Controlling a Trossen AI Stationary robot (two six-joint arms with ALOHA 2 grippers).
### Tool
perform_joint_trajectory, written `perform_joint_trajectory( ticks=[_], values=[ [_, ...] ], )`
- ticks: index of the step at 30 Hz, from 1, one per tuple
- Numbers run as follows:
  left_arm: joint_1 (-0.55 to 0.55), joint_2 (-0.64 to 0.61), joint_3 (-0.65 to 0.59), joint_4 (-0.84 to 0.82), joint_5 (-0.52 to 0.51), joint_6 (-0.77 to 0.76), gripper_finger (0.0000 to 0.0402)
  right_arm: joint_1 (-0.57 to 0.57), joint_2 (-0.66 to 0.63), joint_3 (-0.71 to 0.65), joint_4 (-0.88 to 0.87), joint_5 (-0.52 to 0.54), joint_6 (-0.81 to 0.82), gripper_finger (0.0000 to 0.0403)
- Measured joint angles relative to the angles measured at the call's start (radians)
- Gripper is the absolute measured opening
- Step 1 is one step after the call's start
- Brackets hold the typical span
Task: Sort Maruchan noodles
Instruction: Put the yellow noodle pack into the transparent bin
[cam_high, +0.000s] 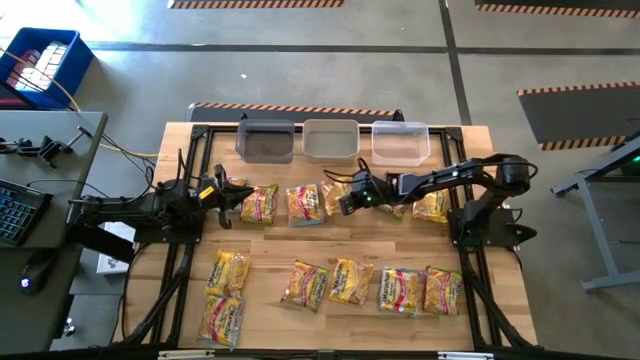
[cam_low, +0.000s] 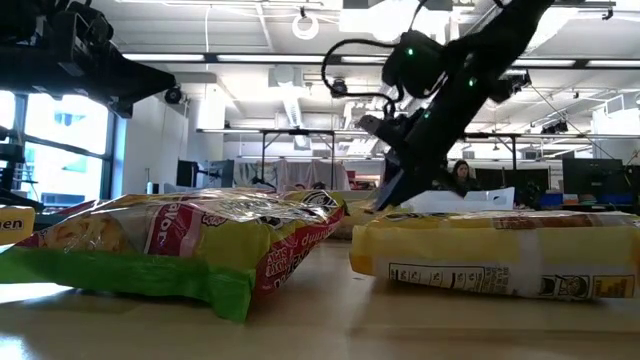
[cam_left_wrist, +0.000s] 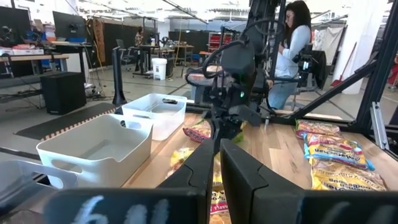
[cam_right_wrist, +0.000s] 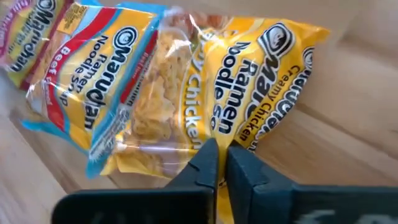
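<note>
Three bins (cam_high: 331, 139) stand side by side along the table's (cam_high: 180, 140) far edge; nearer, a far row of noodle packets (cam_high: 303, 204) runs left to right; a near row of packets (cam_high: 350, 282) lies along the table's near side, well apart from the bins.

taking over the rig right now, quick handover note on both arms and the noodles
Right end effector: shut on the edge of a Creamy Chicken packet in the back row, in front of the middle bin.
Left end effector: shut, holding nothing, waiting at the back row's left end.
Noodle packets: one row at the back, another row near the front edge.
Done: nothing visible in any of the three bins.
Left: every packet still to sort.
</note>
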Motion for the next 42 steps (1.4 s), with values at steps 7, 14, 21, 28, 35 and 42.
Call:
perform_joint_trajectory(
  ticks=[7, 14, 21, 28, 35, 42],
  values=[
    [0.0, 0.0, 0.0, 0.0, 0.0, -0.008, 0.0019, 0.01, -0.077, 0.159, -0.396, 0.106, -0.071, 0.0],
    [0.0, 0.0, 0.0, -0.001, -0.002, -0.008, 0.0019, 0.012, -0.083, 0.331, -0.63, 0.186, -0.095, 0.0],
    [0.0, 0.0, 0.0, -0.003, -0.003, -0.015, 0.0019, -0.066, -0.075, 0.339, -0.63, -0.004, -0.09, 0.007],
    [0.0, 0.001, 0.0, -0.014, -0.003, -0.015, 0.0019, -0.14, -0.038, 0.297, -0.523, -0.194, -0.147, 0.0215],
    [0.0, 0.002, 0.0, -0.021, -0.004, -0.015, 0.0019, -0.173, -0.037, 0.055, -0.26, -0.25, -0.056, 0.0266],
    [0.0, 0.002, 0.0, -0.022, -0.007, -0.015, 0.0019, -0.159, -0.038, -0.164, 0.198, -0.265, 0.145, 0.0267]
  ],
)
